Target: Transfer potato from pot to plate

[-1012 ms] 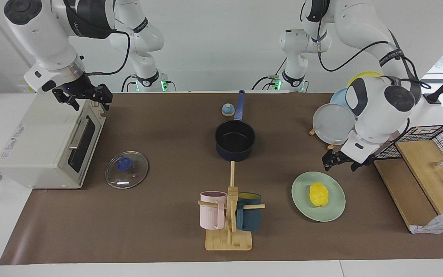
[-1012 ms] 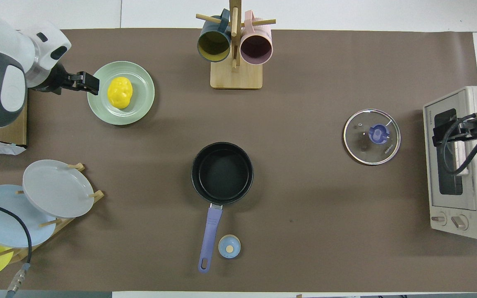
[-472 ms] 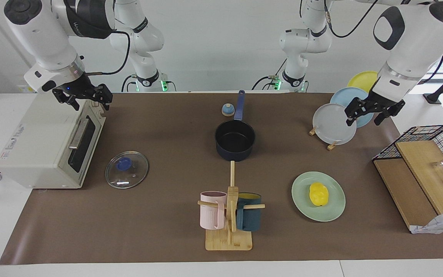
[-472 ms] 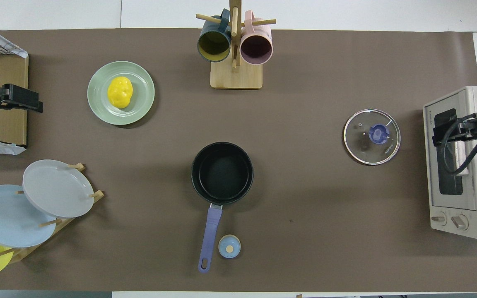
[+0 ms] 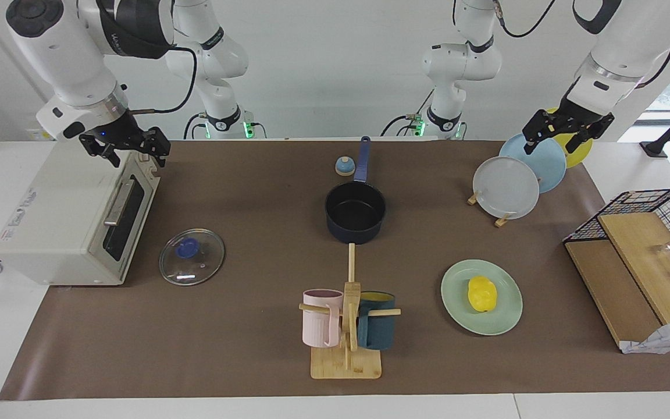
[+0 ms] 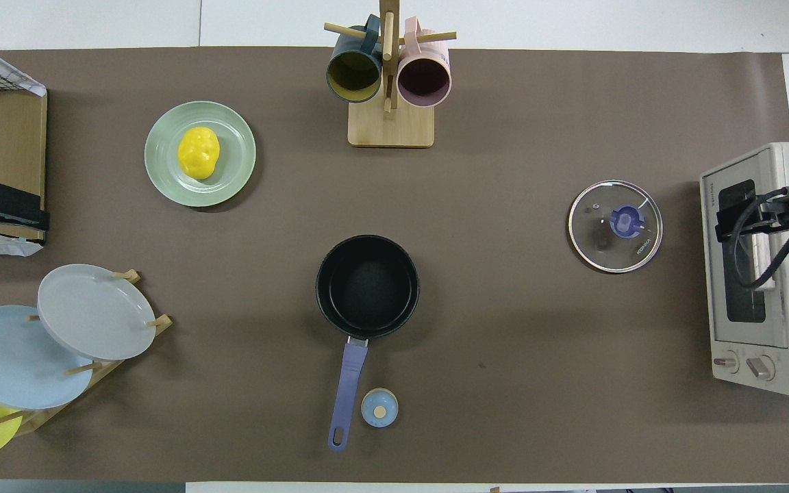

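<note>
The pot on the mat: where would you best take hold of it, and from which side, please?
Probably by its long straight handle. It juts from the pot toward the robots and lies flat and bare, with only the small blue bell beside its end. Coming straight down with the fingers across its width looks safest; the round wall looks too wide to span.

Potato [image 5: 482, 293]: glossy, smooth, plastic-looking yellow skin. Plate [image 5: 506, 318]: smooth mint glaze, soft sheen. Pot [image 5: 355, 213]: matt black interior, dark blue enamel-like wall, smooth blue handle. Lid [image 5: 191, 256]: clear glass, metal rim, blue plastic knob. Mug tree [image 5: 346, 349]: bare light wood. Table cover [image 5: 253, 192]: matt brown, paper-like. Toaster oven [image 5: 73, 215] at the right arm's end of the table: cream painted metal, dark glass door. Basket [image 5: 669, 201] at the left arm's end: black wire.
</note>
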Motion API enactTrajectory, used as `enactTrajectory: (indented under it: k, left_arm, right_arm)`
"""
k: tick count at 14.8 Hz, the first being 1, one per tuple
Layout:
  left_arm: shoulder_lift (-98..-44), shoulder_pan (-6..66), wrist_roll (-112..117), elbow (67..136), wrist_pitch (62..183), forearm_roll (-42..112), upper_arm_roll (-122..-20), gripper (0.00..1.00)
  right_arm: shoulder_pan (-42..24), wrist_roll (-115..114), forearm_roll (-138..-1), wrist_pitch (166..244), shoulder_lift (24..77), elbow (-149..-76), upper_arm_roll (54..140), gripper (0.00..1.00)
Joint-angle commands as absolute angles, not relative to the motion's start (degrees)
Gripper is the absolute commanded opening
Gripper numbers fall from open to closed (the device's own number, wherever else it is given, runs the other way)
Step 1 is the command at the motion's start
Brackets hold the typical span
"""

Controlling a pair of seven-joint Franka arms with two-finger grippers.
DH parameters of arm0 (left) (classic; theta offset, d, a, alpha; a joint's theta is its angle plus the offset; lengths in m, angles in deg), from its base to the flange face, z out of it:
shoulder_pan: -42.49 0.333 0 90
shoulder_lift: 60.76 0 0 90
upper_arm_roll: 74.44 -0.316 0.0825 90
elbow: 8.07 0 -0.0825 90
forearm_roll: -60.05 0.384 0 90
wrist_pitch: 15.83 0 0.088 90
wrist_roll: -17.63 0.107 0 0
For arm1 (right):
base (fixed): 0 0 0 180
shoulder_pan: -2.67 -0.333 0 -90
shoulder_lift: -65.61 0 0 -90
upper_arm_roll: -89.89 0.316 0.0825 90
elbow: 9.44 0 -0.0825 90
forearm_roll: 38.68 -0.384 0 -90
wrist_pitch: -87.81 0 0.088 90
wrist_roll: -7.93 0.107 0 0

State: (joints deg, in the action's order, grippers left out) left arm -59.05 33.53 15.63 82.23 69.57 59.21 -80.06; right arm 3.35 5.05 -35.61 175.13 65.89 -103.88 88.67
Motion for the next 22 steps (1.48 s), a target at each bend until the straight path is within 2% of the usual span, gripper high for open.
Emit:
enactTrajectory:
  k: [1, 8, 15, 17, 22]
  left_arm:
    - [-57.2, 38.6, 14.4, 85.9, 71.3, 60.3, -74.8, 1.0]
    - [-58.7, 39.1, 13.1, 79.2, 65.3, 60.4, -73.6, 1.0]
    - [-58.6, 39.1, 13.1, 81.0, 68.8, 60.0, -73.2, 1.0]
    - [-58.3, 39.1, 13.1, 83.6, 71.3, 60.0, -73.0, 1.0]
    - [-58.9, 39.4, 13.4, 81.1, 68.1, 60.0, -72.9, 1.0]
  right_arm:
    - [4.1, 5.7, -36.6, 174.9, 66.2, -104.4, 89.1, 1.0]
    - [4.1, 5.7, -36.6, 174.9, 66.2, -104.4, 89.1, 1.0]
    - [4.1, 5.7, -36.6, 174.9, 66.2, -104.4, 89.1, 1.0]
    - [4.1, 5.7, -36.6, 174.9, 66.2, -104.4, 89.1, 1.0]
    - [4.1, 5.7, -36.6, 174.9, 66.2, -104.4, 89.1, 1.0]
